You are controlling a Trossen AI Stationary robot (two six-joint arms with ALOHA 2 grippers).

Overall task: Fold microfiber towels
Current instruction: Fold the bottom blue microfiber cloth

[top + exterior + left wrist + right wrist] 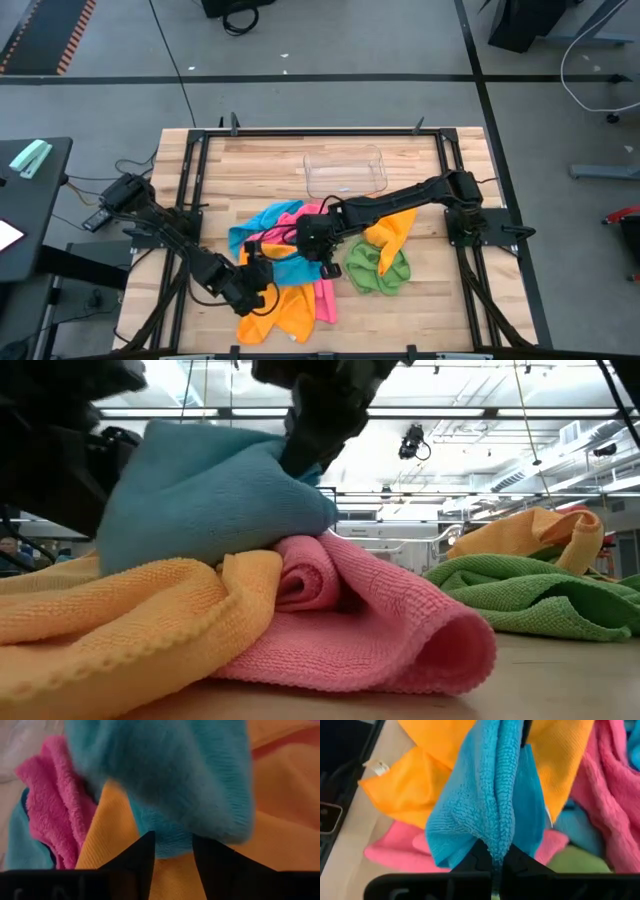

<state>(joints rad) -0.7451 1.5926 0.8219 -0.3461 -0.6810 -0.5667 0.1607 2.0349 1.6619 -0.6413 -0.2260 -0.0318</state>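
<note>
Blue towel hung bunched btwn both grippers at table centre-front, lifted over the orange towel & pink towel; right gripper was clamped shut on its edge. Left gripper sat just below the blue cloth w/ fingers parted, a fold of blue in the gap, touching, though can't tell if gripped. Green towel lay apart to the right, a second orange towel draped beside it, clear tray farther back.
</note>
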